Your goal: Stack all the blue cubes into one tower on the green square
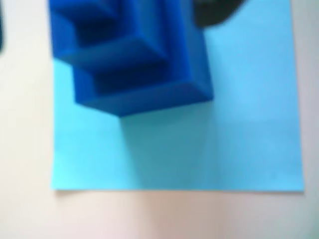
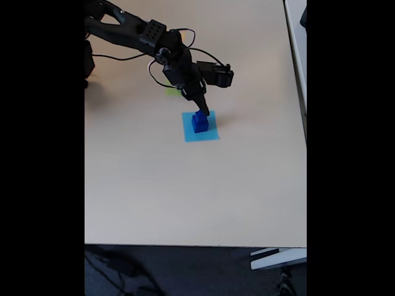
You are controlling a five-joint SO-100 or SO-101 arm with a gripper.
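Beige table (image 2: 185,191), blue cubes (image 2: 199,121) stacked, gripper (image 2: 202,112) above

Cubes (image 2: 199,121) stacked on paper square (image 2: 210,134)

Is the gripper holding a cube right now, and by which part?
No. The gripper sits at the top of the blue cubes stacked on the light-blue square; its jaws are part open.

Wrist view soft and blurred throughout; fixed view evenly daylit, sharper, with faint shadows beneath the arm (image 2: 142,34).
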